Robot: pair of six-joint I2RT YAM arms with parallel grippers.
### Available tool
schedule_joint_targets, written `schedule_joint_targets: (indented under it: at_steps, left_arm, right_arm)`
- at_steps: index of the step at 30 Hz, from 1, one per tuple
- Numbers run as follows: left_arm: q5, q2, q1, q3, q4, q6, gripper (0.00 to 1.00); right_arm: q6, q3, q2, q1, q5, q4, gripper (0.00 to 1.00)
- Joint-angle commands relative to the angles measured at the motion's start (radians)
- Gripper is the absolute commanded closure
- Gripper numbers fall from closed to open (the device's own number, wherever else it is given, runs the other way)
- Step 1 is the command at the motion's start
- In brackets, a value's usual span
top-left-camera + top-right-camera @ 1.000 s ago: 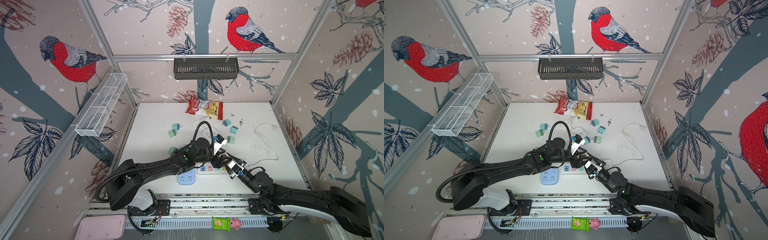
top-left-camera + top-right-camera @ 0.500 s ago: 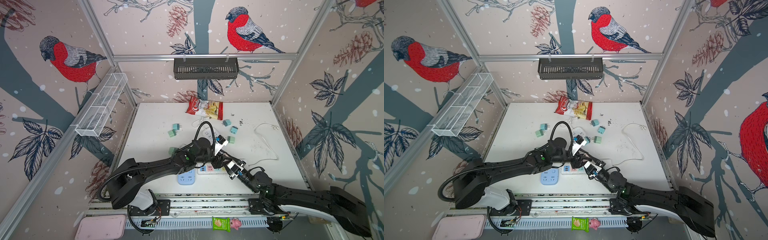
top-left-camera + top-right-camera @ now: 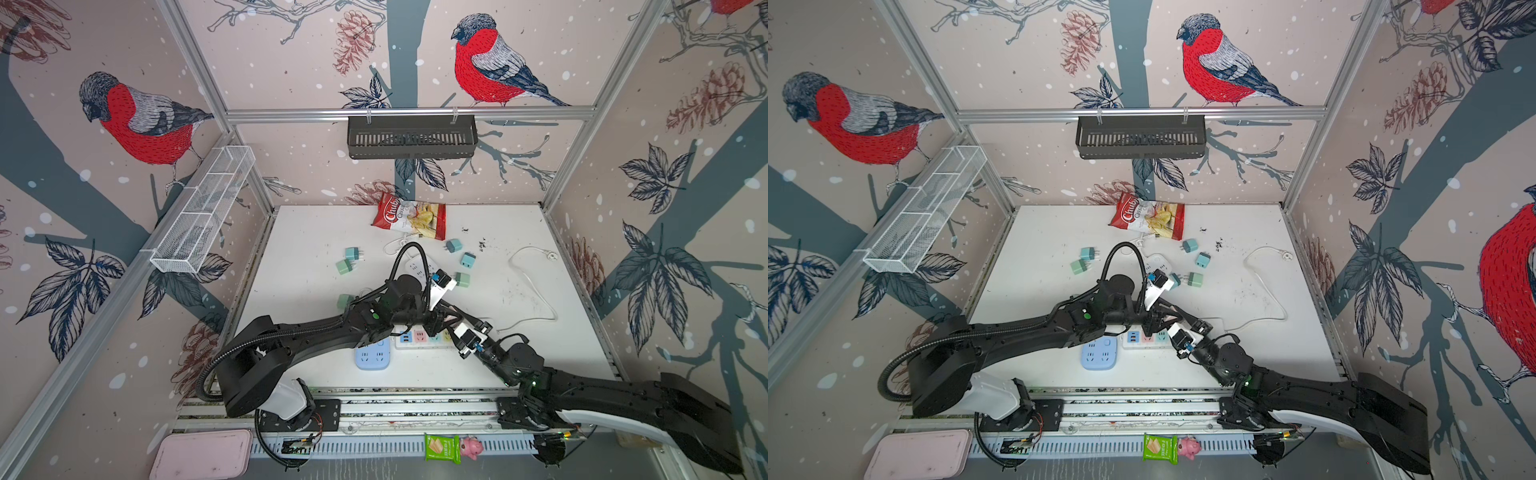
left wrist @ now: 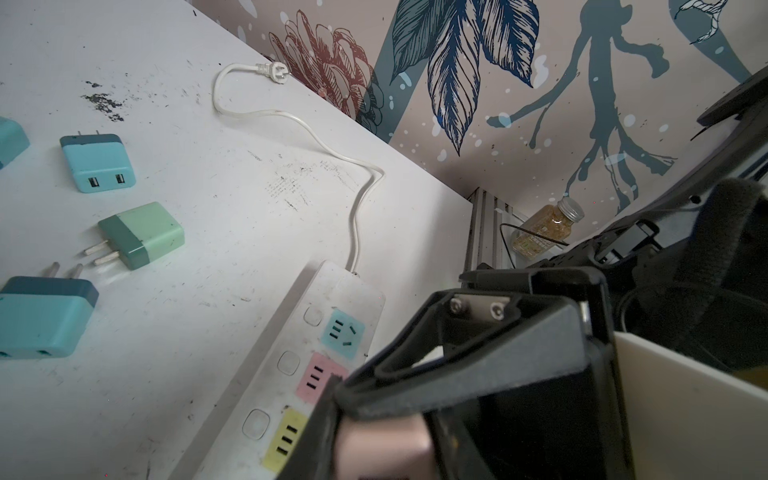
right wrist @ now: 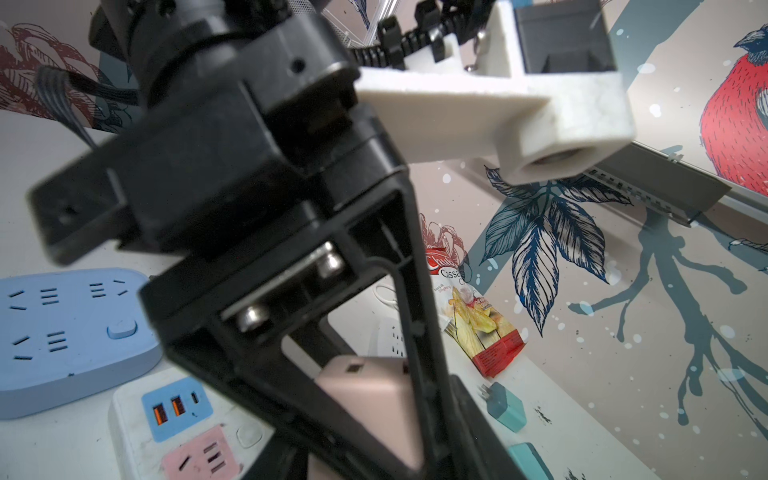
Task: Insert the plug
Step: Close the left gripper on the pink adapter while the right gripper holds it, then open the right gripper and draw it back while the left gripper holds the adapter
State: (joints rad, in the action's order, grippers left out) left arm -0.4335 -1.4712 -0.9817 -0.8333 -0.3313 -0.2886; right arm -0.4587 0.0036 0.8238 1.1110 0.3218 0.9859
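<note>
You are working the alignment step. Both claws are meeting over the near middle of the tabletop (image 3: 316, 257), and the pink plug (image 5: 365, 395) is sitting between them, just above the white power strip (image 4: 266, 374). The left claw (image 3: 441, 323) is clamping the plug's body and the right claw (image 3: 456, 323) is closed on it too, so you are holding it two-handed. The fingers are hiding its prongs, so I cannot tell whether they are touching a socket. The plug is hanging over the pink socket (image 4: 318, 376) and yellow socket (image 4: 286, 436), right of the blue power strip (image 3: 372, 355). Next, I am judging, you are needing one claw to release, the prongs squared to the slots, then a straight push down without shoving the strip.
</note>
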Motion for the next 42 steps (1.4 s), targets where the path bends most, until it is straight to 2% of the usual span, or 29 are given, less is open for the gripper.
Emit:
schedule_joint_targets:
  at_steps: [1, 2, 7, 12, 15, 18, 20, 23, 29, 34, 40, 42]
  left_arm:
    - [-0.048, 0.022, -0.006, 0.022, 0.049, 0.065, 0.96]
    - [-0.036, 0.034, -0.006, 0.031, 0.044, 0.063, 0.99]
    - [0.109, 0.122, -0.004, 0.086, 0.019, 0.057, 1.00]
    - [0.391, 0.289, 0.004, 0.184, -0.009, 0.015, 1.00]
    - [0.517, 0.395, 0.010, 0.253, -0.034, 0.018, 1.00]
    - [0.588, 0.476, 0.009, 0.310, -0.067, 0.032, 1.00]
    - [0.576, 0.501, 0.010, 0.331, -0.090, 0.048, 1.00]
    - [0.498, 0.496, 0.008, 0.332, -0.109, 0.077, 1.00]
    - [0.379, 0.386, -0.006, 0.264, -0.074, 0.135, 1.00]
    - [0.258, 0.280, -0.014, 0.210, -0.044, 0.191, 1.00]
    - [0.254, 0.179, -0.037, 0.149, 0.028, 0.263, 1.00]
    - [0.294, 0.135, -0.057, 0.104, 0.093, 0.290, 1.00]
  right_arm:
    - [0.066, -0.173, -0.008, -0.004, 0.031, 0.229, 0.34]
    - [0.066, -0.175, -0.009, -0.006, 0.032, 0.232, 0.00]
    - [0.090, -0.180, -0.023, -0.032, 0.063, 0.245, 0.00]
    - [0.126, -0.190, -0.078, -0.064, 0.057, 0.229, 0.00]
    - [0.170, -0.207, -0.133, -0.102, 0.080, 0.232, 0.00]
    - [0.234, -0.227, -0.212, -0.161, 0.100, 0.217, 0.00]
    - [0.289, -0.234, -0.277, -0.199, 0.131, 0.179, 0.00]
    - [0.365, -0.236, -0.404, -0.256, 0.180, 0.073, 0.00]
    - [0.520, -0.218, -0.615, -0.340, 0.266, -0.156, 0.00]
    - [0.613, -0.212, -0.644, -0.374, 0.331, -0.200, 0.00]
    - [0.684, -0.211, -0.643, -0.398, 0.353, -0.208, 0.00]
    - [0.714, -0.210, -0.644, -0.415, 0.364, -0.217, 0.00]
